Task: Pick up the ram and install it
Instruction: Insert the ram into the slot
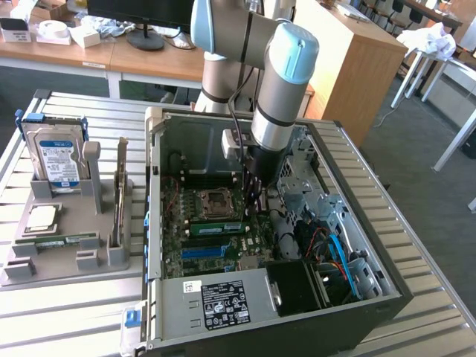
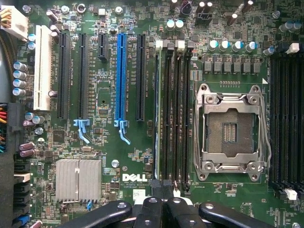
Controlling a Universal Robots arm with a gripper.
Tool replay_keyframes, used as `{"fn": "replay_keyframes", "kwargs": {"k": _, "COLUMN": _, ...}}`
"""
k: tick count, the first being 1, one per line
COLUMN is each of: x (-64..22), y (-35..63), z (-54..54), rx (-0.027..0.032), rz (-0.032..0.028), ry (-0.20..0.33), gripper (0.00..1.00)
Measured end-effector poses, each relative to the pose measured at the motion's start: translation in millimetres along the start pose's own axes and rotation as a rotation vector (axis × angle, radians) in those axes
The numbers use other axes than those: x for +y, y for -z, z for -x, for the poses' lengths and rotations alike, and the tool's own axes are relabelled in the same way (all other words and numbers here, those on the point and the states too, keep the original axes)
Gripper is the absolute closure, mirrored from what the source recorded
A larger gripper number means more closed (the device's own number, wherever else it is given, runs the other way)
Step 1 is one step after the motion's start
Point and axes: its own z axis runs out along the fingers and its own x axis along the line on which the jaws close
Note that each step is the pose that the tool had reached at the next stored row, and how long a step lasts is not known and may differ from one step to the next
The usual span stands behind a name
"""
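The ram [image 1: 216, 227] stands on edge in a motherboard slot, on the near side of the CPU socket [image 1: 216, 201], apparently inserted. The tool [image 1: 251, 205], closed, hangs at the ram's end on the exterior view's right. Full seating looks unconfirmed.

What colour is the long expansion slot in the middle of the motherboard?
Blue, clearest in the wrist view.

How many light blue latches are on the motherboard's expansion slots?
2: one latch ending a black slot, the other ending the blue slot; more may be hidden.
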Motion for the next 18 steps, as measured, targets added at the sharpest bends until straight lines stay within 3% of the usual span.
{"fn": "replay_keyframes", "kwargs": {"k": 18, "x": -0.1, "y": -5.1, "z": 0.0, "rx": 0.0001, "rz": 0.0000, "ry": 0.000, "gripper": 0.90}}
